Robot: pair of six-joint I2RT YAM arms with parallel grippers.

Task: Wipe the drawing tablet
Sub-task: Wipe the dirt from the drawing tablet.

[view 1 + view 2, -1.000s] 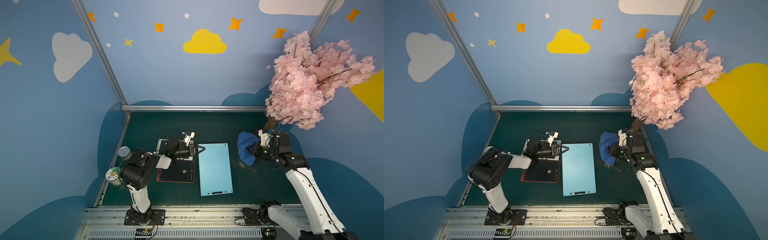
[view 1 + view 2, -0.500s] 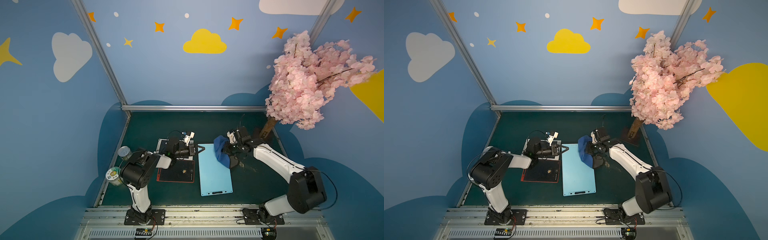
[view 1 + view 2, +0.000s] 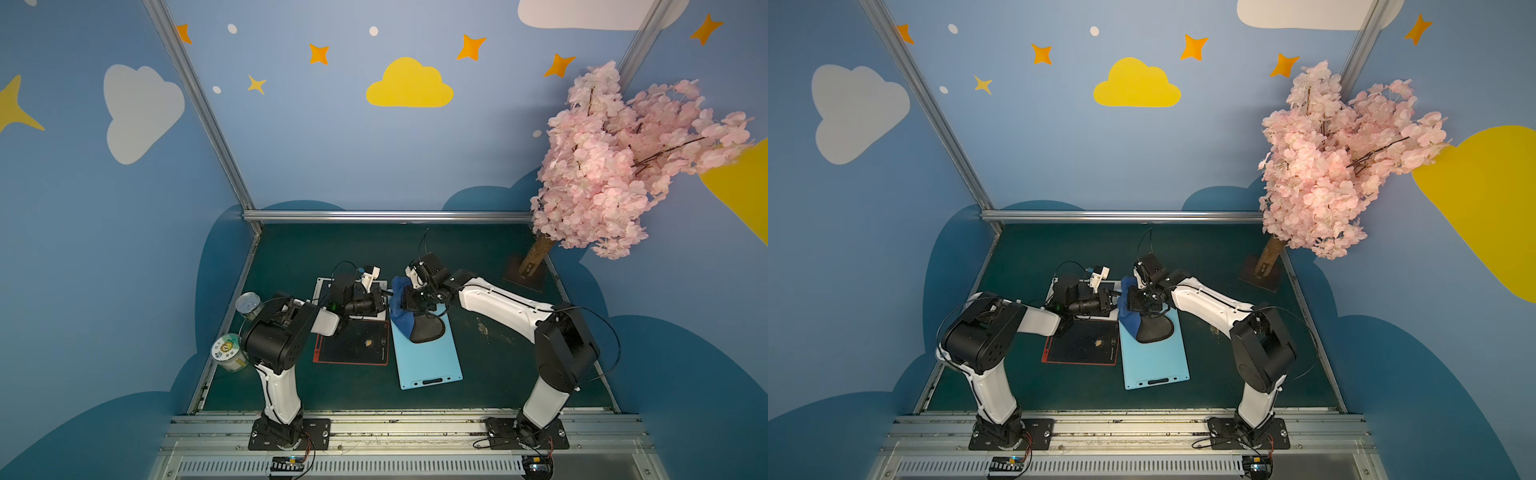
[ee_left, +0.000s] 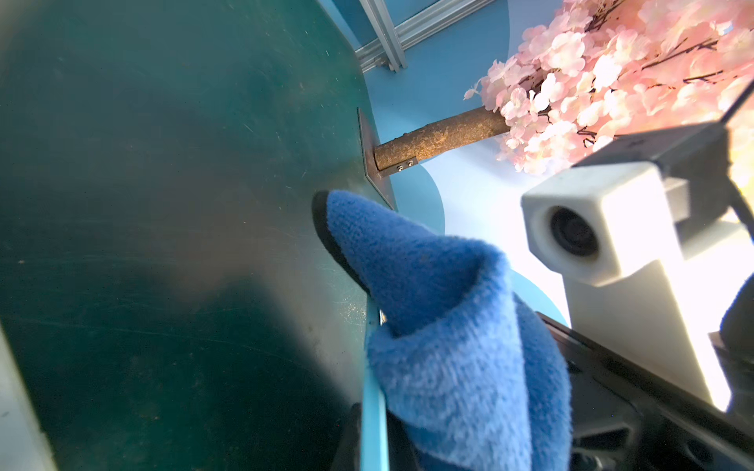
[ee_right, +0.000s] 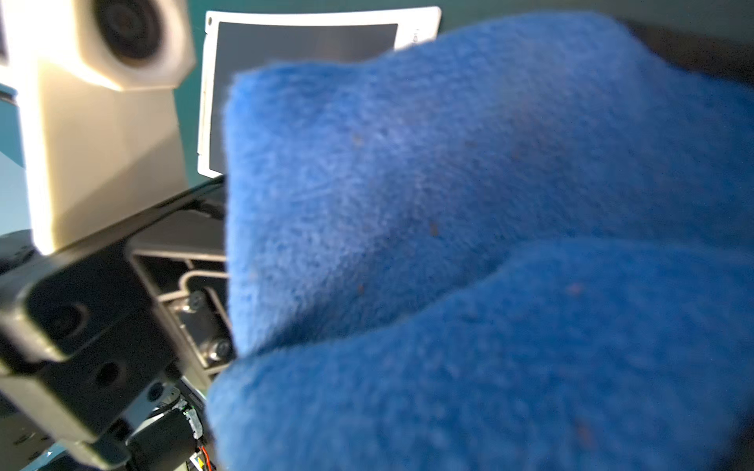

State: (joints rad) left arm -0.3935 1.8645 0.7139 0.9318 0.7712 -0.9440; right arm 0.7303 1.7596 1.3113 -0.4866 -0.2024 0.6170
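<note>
Nearest you, the light blue tablet (image 3: 432,357) lies flat on the green table (image 3: 332,249), with its slotted end toward the rail. Just to its left sits a black tablet with a red edge (image 3: 353,345). Further left, by the wall, stand a lidded jar (image 3: 226,353) and, behind it, a clear cup (image 3: 248,301).

At the far end of the light blue tablet your right gripper (image 3: 407,302) is clamped on a bunched blue cloth (image 3: 400,321). The cloth rests on that end and hangs over its far left corner, and the gripper's fingers are buried in the fabric. Your left gripper (image 3: 386,305) meets it from the other side, pinched tight onto the tablet's far left edge. In the left wrist view the thin blue edge runs down between the dark fingers, with the cloth right against it. The two grippers are just beside each other.

Behind the left gripper lies a white-framed tablet (image 5: 310,45), partly under the arm. Well apart, in the far right corner, a pink blossom tree (image 3: 615,166) stands on a dark base plate
</note>
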